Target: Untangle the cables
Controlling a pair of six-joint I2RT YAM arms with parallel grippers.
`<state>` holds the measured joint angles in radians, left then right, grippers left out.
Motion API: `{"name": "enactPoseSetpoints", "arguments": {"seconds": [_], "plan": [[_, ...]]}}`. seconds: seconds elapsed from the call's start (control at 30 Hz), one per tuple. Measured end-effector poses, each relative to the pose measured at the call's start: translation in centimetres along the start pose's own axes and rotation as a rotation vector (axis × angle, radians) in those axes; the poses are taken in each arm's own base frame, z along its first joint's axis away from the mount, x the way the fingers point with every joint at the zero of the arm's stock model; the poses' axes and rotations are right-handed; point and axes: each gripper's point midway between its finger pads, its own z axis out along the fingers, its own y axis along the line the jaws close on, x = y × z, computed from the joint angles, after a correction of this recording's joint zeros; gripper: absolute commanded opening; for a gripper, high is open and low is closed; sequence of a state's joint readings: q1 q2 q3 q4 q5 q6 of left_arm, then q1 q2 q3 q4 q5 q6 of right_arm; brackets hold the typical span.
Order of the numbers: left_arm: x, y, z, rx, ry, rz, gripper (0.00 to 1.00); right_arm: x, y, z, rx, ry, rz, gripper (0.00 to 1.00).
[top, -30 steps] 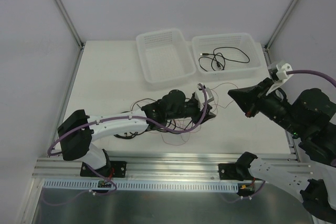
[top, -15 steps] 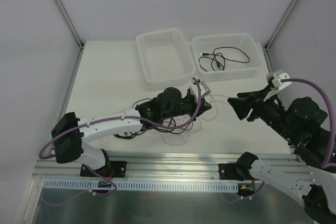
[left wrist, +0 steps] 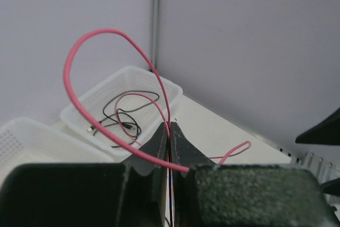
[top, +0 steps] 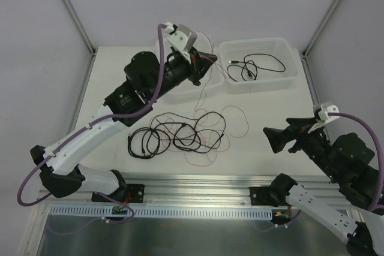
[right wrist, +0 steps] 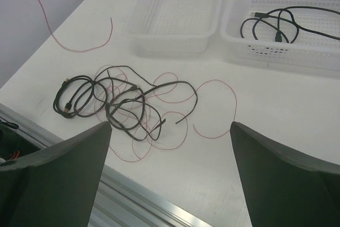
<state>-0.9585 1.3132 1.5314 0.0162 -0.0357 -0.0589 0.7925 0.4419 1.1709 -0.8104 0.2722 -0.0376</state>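
The tangled cables (top: pixel 180 133) lie on the white table: black cables with small plugs and fine red wires looping through them (right wrist: pixel 125 104). My left gripper (top: pixel 206 64) is raised high over the left basket, shut on a red wire (left wrist: pixel 101 126) that arcs above the closed fingers (left wrist: pixel 159 142). The red wire (top: pixel 206 88) hangs from it down toward the tangle. My right gripper (top: pixel 273 139) hovers to the right of the tangle, open, with nothing between its fingers (right wrist: pixel 64 168). In the right wrist view the tangle lies ahead of the gripper (right wrist: pixel 170 125).
Two white mesh baskets stand at the back: the left basket (right wrist: pixel 170 41) has nothing in it; the right basket (top: pixel 267 83) holds a black cable (top: pixel 255 67). A black coil (top: pixel 143 143) lies at the tangle's left. The aluminium rail (top: pixel 198 184) runs along the near edge.
My left gripper shut on a red wire in the tangle and rose up and back over the left basket. My right gripper opened and drew back toward the near right. The black cables stayed in place.
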Motion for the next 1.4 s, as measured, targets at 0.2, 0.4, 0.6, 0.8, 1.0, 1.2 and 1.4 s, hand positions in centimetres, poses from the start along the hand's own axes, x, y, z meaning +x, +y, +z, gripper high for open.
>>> {"name": "enactPoseSetpoints", "arguments": {"seconds": [0.2, 0.4, 0.6, 0.8, 1.0, 1.2, 1.4], "plan": [[-6.8, 3.3, -1.5, -0.065, -0.109, 0.015, 0.00, 1.1, -0.4, -0.3, 0.002, 0.003, 0.000, 1.00], [-11.2, 6.6, -1.7, -0.135, -0.192, 0.063, 0.00, 3.0, -0.6, 0.5, 0.014, 0.055, -0.008, 1.00], [-8.8, 13.2, 2.5, -0.247, -0.133, 0.081, 0.00, 4.7, -0.5, 1.5, 0.017, 0.109, -0.012, 1.00], [-1.3, 20.4, 7.6, -0.330, 0.013, 0.064, 0.00, 6.9, -0.1, 2.9, 0.018, 0.196, -0.012, 1.00], [7.5, 27.5, 10.1, -0.404, 0.154, 0.024, 0.01, 8.1, -0.3, 3.5, 0.035, 0.237, -0.018, 1.00], [17.1, 33.4, 10.8, -0.479, 0.282, -0.091, 0.37, 8.6, -0.7, 3.8, 0.062, 0.253, -0.027, 0.97], [24.3, 35.8, 8.5, -0.548, 0.403, -0.228, 0.76, 9.5, -0.8, 4.7, 0.082, 0.302, -0.042, 0.97]]}}
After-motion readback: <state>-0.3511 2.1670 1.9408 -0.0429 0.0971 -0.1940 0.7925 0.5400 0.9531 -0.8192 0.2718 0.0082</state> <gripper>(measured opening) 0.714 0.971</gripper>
